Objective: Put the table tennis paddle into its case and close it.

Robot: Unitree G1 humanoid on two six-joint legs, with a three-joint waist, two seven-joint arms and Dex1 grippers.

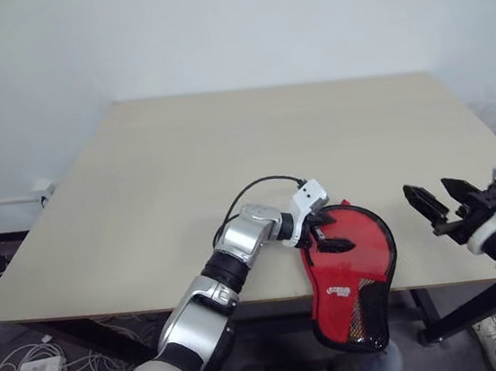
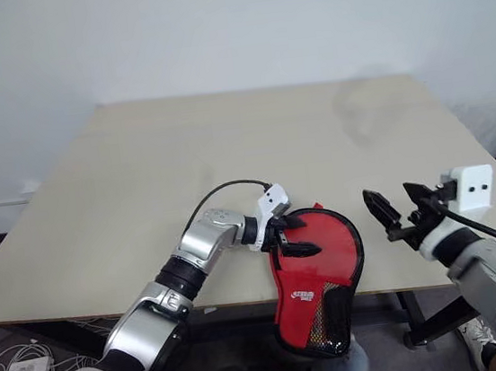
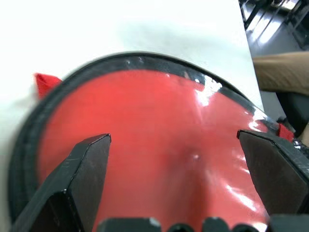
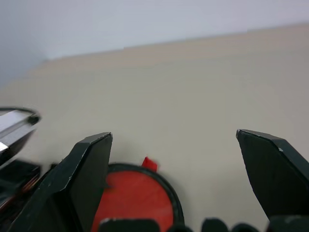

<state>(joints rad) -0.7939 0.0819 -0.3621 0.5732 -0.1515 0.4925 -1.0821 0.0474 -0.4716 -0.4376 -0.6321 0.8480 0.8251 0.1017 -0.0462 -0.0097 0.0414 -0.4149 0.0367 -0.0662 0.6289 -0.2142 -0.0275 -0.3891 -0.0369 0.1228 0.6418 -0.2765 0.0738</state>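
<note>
Left hand point(image 1: 324, 233) spread over case point(image 1: 354, 272); right hand point(image 1: 435, 199) spread; left wrist view shows glossy sheen

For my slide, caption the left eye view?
Open left gripper over the red case at the table edge; right gripper open beside.

Pale wooden desk point(image 1: 186, 193), bare top. White wall point(image 1: 210, 27) at 12 o'clock. Cables and adapter point(image 1: 31, 370) on floor, 8 o'clock.

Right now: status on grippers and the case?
Left gripper open, over the case's round end. Right gripper open, empty, off to the side. Case at the table edge, narrow end overhanging. Nothing in the way.
</note>
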